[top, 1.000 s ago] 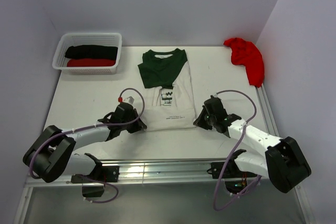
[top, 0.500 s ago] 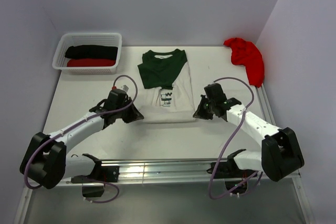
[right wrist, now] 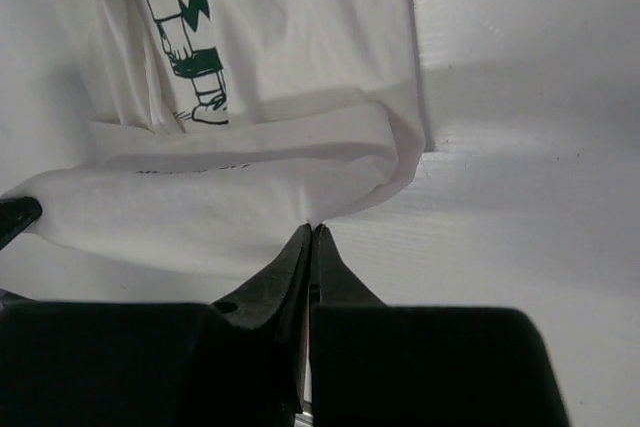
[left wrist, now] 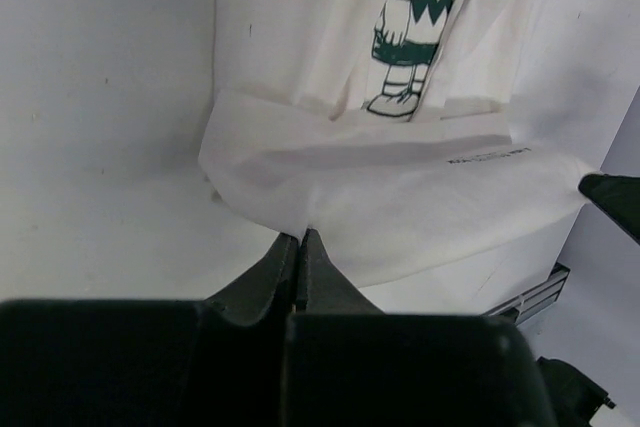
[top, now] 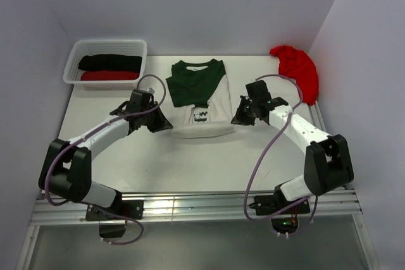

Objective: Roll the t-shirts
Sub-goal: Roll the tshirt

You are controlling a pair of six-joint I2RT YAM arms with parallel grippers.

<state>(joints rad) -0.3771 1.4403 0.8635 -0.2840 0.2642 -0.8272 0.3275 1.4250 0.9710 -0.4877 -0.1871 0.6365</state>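
Note:
The white t-shirt with green sleeves and a cartoon print lies flat mid-table, its near hem folded up over the body. My left gripper is shut on the left end of that fold. My right gripper is shut on the right end. Both wrist views show the tips pinching white cloth. A red t-shirt lies crumpled at the far right. A black t-shirt and a red one lie rolled in the basket.
A white lattice basket stands at the far left corner. The right wall runs close beside the crumpled red shirt. A metal rail borders the table's near edge.
Both grippers have carried the shirt's hem away from the near edge toward the collar, so the folded part is now narrower and the shirt looks shorter.

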